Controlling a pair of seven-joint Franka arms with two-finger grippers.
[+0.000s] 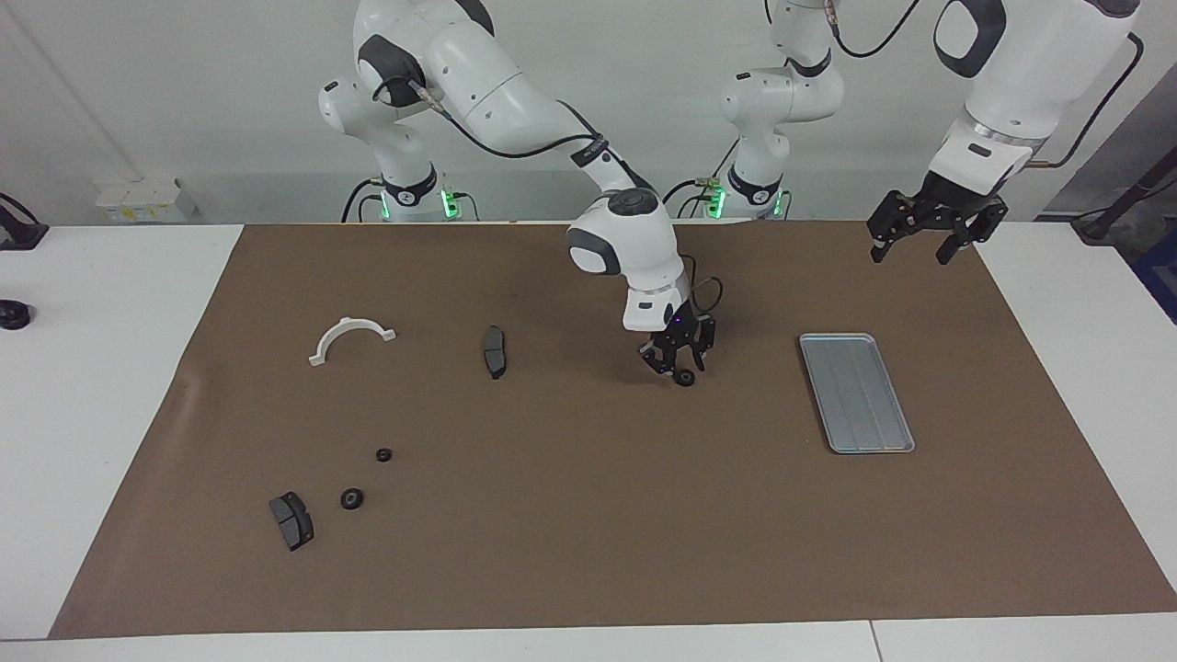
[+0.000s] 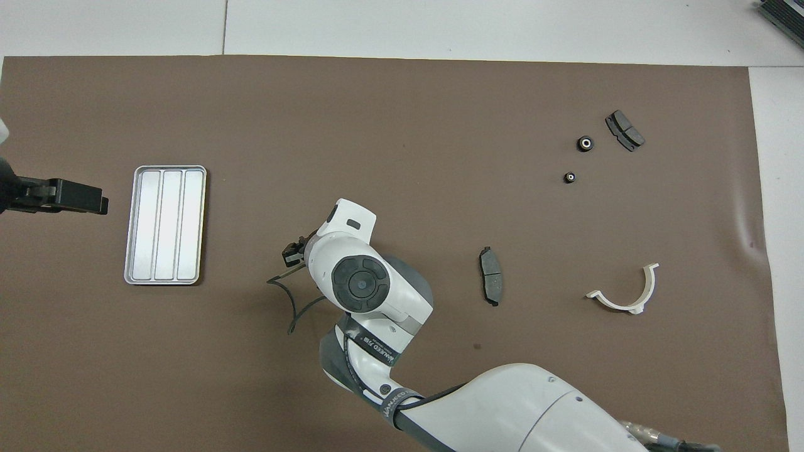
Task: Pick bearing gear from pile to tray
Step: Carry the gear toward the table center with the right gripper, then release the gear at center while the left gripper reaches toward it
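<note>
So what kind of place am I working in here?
Probably a robotics lab bench, not a factory line: a brown mat covers white tables, a few loose machine parts lie spread out, including a brake pad, with a metal tray as the drop-off.

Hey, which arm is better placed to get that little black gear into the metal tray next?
Probably the right. The bearing gear is at the right claw, over the mat short of the tray. The left claw waits open and empty near the tray's end.
</note>
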